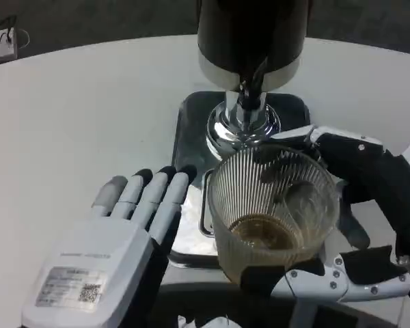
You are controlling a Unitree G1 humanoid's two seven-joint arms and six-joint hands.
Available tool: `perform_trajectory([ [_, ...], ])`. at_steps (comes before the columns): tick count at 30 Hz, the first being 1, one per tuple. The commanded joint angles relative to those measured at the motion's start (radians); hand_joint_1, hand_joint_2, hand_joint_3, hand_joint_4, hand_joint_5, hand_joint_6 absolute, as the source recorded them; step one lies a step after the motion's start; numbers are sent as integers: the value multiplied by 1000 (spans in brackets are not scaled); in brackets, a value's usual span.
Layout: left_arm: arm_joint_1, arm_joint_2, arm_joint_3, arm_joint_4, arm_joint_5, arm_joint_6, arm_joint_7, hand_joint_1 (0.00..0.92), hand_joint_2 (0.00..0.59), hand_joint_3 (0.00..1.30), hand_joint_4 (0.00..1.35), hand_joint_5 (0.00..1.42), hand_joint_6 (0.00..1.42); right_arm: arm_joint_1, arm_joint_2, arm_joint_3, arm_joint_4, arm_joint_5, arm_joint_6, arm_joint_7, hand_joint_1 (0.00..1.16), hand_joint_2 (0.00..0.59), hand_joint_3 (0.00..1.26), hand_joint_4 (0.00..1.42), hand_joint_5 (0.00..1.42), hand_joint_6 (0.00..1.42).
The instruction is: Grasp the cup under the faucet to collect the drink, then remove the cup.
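"Where was the ribbed glass cup [273, 212] at that point?"

"Near the front of the table, in the right hand [348, 225], just in front of the chrome faucet [249, 102] of the black drink dispenser [249, 34]. Its rim sat below the spout, over the near edge of the metal drip tray [188, 137]. A shallow layer of brown drink lay in the bottom."

"And the grip?"

"Fingers wrapped the cup from the right and underneath. The left hand [116, 253] held nothing, fingers extended flat, just left of the cup."

"What could have gone wrong?"

"The cup looked tilted toward the camera, I judged. Drawn away too quickly, the drink might have slopped over the rim. The ribbed glass could also slip if the hold loosened, or its rim might catch the spout if lifted."
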Motion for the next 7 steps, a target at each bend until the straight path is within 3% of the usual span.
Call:
perform_trajectory([
  [1, -1, -3, 7, 12, 4, -3, -5, 0, 63, 0, 0, 0, 0, -12, 6, -6, -18, 16, -27, -10, 1162, 82, 889, 1053, 1229, 1424],
  [7, -13, -4, 9, 24, 2, -2, -7, 0, 62, 0, 0, 0, 0, -15, 7, -8, -14, 17, -28, -13, 1162, 82, 889, 1053, 1229, 1424],
])
